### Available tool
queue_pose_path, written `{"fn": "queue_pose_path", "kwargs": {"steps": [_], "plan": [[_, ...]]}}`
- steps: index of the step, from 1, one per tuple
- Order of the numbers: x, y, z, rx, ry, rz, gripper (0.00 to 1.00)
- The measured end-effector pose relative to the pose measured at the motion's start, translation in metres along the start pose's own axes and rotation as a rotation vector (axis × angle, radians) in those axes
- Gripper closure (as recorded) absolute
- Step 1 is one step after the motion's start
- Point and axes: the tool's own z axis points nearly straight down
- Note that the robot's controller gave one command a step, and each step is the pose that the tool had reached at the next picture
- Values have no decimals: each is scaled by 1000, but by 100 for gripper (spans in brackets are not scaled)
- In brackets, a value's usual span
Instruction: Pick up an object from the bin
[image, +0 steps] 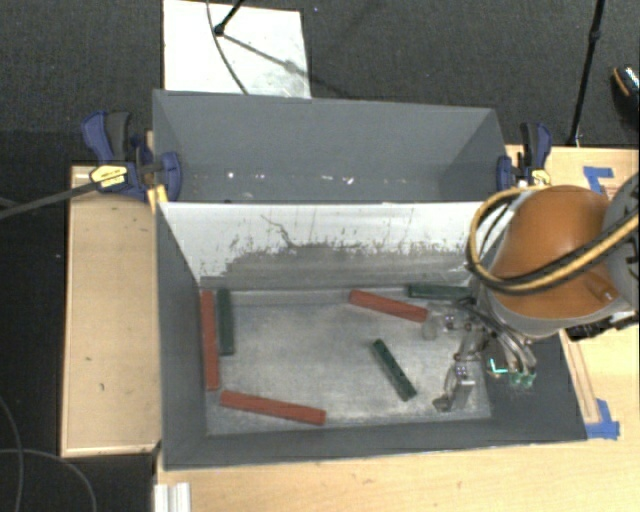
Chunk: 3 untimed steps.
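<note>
Grey metal bin (330, 140) held loose bars. Nearest, a long red bar (270, 407) lay well left of the gripper (452, 390). The gripper hung low, just right of a short green stick (393, 369); whether it was open or closed could not be told. Beyond the gripper lay a second red bar (388, 306) and a dark green bar (435, 291).

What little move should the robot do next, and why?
Probably shift a little toward the view's left, over the green stick. The gripper is over bare floor of the bin by its right wall, and that stick is the nearest thing, lying alone with free space around it.
</note>
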Motion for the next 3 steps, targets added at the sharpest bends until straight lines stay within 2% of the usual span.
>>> {"fn": "queue_pose_path", "kwargs": {"steps": [1, 2, 3], "plan": [[-61, 26, 114, -1, -5, 26, 0], [-61, 25, 109, 0, -9, 25, 100], [-67, -1, -54, 1, -18, 33, 100]]}}
